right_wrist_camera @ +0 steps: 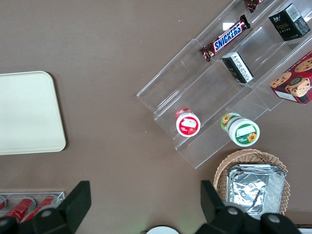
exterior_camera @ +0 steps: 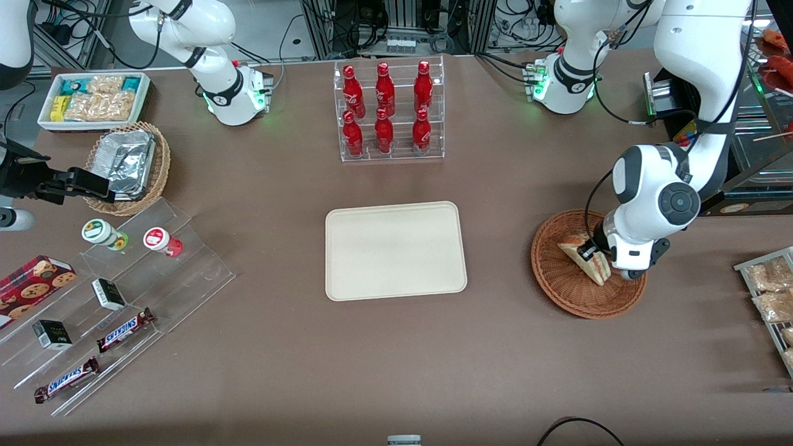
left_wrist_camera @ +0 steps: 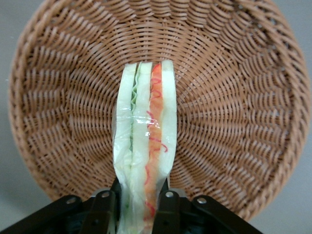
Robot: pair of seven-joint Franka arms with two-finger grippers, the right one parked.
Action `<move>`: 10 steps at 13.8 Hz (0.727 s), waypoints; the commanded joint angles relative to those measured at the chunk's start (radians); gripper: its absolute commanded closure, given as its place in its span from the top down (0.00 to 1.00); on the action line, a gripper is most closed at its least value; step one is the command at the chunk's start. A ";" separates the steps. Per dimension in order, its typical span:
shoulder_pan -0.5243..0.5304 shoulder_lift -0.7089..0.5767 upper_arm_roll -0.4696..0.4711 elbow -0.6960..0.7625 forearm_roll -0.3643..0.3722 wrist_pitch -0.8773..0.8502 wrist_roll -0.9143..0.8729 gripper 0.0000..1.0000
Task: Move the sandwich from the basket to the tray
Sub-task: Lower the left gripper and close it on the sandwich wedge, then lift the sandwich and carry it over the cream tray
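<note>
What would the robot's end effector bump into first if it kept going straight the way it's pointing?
The end effector points down into the basket, shut on the sandwich. Going straight on, the sandwich would probably press into the basket's woven bottom first, though the remaining gap is unclear.

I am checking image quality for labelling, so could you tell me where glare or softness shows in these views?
Front view: even overhead light, with bright glints on the red bottles and the foil container. Left wrist view: the sandwich wrapper shows a shiny band, the basket weave is crisp, and the gripper closed on the sandwich looks dark and slightly soft. Right wrist view: the tray looks pale, nearly washed out.
</note>
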 commanded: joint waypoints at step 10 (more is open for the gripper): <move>-0.239 0.017 -0.091 0.323 -0.008 -0.304 -0.002 0.00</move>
